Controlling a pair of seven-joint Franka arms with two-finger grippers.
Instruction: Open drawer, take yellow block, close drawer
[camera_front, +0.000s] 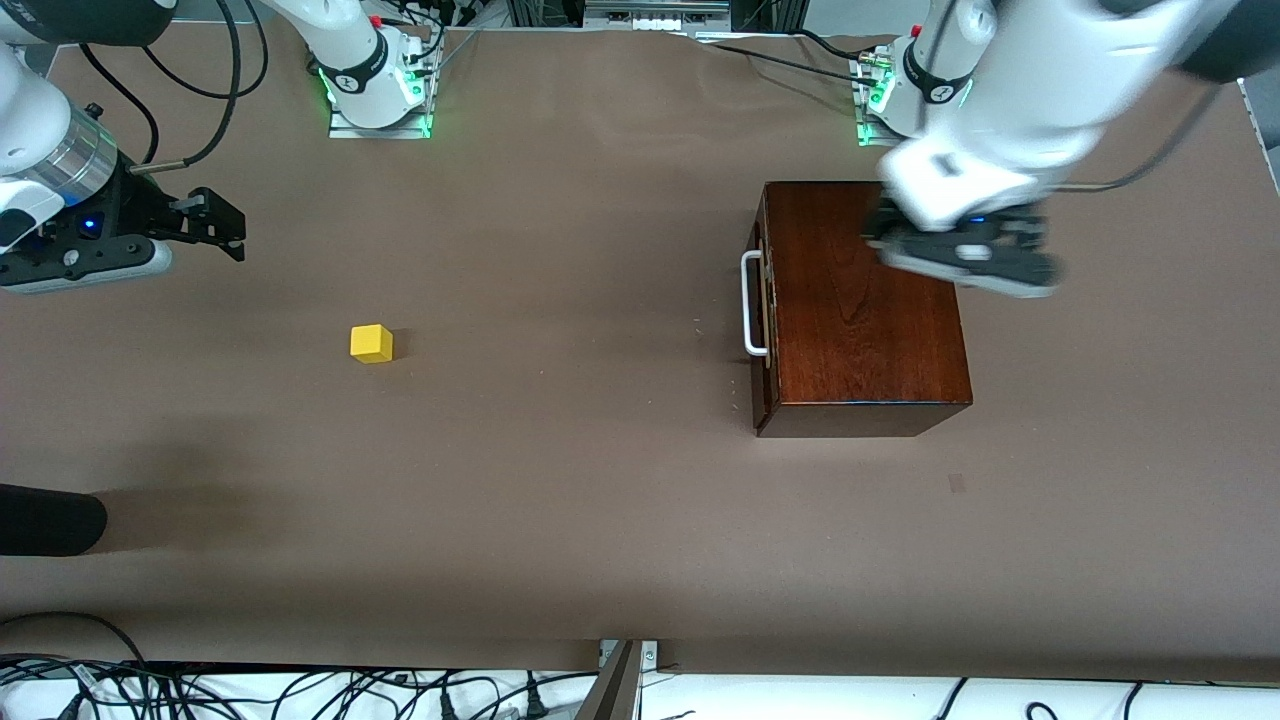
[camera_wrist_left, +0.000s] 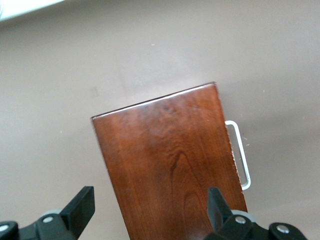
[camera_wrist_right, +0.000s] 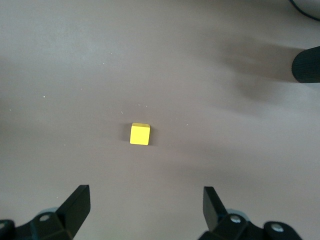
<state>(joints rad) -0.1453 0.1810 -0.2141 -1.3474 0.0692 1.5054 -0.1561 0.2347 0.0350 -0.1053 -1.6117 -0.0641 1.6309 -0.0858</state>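
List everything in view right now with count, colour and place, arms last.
wooden box: one, dark reddish-brown, on the table toward the left arm's end.
drawer: one, dark front, shut in the box.
handle: one, white loop, on the drawer front.
yellow block: one, yellow, on the bare table toward the right arm's end.
table: one, brown.
left gripper: one, black, open, over the box top.
right gripper: one, black, open, over the table near the block.
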